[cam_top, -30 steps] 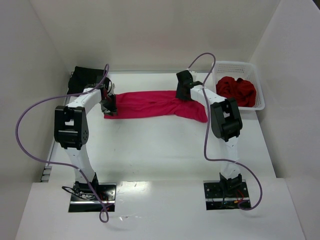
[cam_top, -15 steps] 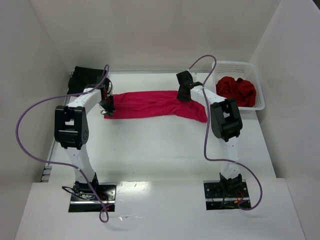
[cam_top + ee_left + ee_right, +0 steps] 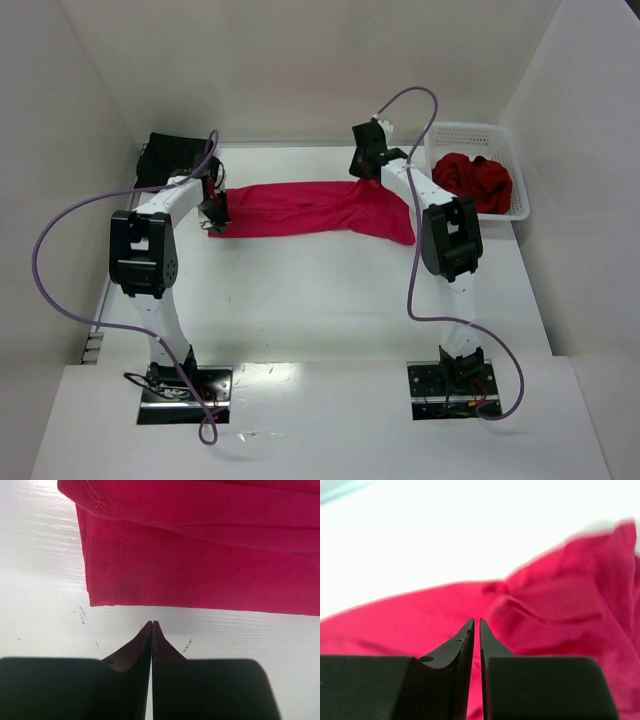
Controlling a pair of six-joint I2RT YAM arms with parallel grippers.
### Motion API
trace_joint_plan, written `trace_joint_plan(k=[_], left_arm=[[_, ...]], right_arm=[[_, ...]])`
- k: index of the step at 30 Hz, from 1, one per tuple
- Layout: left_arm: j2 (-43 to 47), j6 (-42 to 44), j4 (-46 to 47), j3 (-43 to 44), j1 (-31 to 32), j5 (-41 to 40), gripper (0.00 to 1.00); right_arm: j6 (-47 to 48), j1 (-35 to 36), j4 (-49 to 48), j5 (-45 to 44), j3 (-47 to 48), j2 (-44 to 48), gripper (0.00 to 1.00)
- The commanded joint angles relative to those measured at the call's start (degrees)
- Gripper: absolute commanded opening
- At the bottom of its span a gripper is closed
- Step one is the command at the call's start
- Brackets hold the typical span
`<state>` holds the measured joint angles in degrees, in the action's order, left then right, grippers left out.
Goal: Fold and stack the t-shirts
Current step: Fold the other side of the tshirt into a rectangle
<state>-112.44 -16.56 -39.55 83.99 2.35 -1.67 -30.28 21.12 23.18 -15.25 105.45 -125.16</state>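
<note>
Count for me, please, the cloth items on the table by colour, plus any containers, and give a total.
Crimson-pink shirt: 1
Dark red cloth heap: 1 (the shirts within it cannot be told apart)
Black cloth: 1
White basket: 1
Total: 4

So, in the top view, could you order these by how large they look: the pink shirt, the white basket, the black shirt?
1. pink shirt
2. white basket
3. black shirt, partly hidden, so its full size is unsure

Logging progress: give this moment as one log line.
left gripper: shut, empty | right gripper: shut, empty | pink t-shirt: long strip on table
</note>
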Motion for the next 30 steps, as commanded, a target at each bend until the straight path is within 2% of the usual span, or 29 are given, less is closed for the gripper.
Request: trace_joint_plan(k=[1, 4, 5, 7, 9, 11, 15, 18, 23, 26, 30], left_arm=[[-0.6, 0.7, -0.7, -0.8, -0.1, -0.4, 0.05], [-0.6, 0.7, -0.7, -0.8, -0.1, 0.1, 0.05], [-0.6, 1.3, -0.7, -0.8, -0.1, 0.1, 0.05], [-0.6, 1.3, -0.7, -0.8, -0.1, 0.1, 0.05], [-0.6, 1.3, -0.7, -0.8, -0.1, 0.1, 0.05], [-0.6, 1.3, -0.7, -0.8, -0.1, 0.1, 0.05], [-0.6, 1.3, -0.7, -0.8, -0.1, 0.1, 0.05], [-0.6, 1.3, -0.2, -0.8, -0.1, 0.6, 0.05], [-0.6, 1.3, -0.2, -0.8, -0.1, 0.6, 0.05], [-0.6, 1.8, -0.2, -0.8, -0.1, 1.1, 0.05], [-0.6, 1.8, -0.2, -0.8, -0.1, 1.1, 0.05]], right_arm=[[1.5, 0.3, -2.3, -1.6, 6.8, -2.9, 0.13], [2.7, 0.3, -1.7, -2.2, 10.2, -5.7, 0.13], [2.7, -0.2, -1.2, -2.2, 11.0, -6.3, 0.17], [2.7, -0.2, -0.5, -1.6, 11.5, -6.9, 0.38], [2.7, -0.2, 0.0, -2.4, 10.2, -5.4, 0.45], [2.7, -0.2, 1.8, -2.9, 9.7, -3.9, 0.45], [2.2, -0.2, 2.6, -2.9, 0.9, 1.7, 0.50], [0.3, -0.2, 1.9, -2.9, -5.1, 4.8, 0.50], [-2.1, -0.2, 3.8, -0.8, -7.9, 5.4, 0.49], [-2.1, -0.2, -0.8, 0.3, -11.7, 6.7, 0.46], [-2.1, -0.2, -2.3, 0.3, -10.9, 4.5, 0.46]])
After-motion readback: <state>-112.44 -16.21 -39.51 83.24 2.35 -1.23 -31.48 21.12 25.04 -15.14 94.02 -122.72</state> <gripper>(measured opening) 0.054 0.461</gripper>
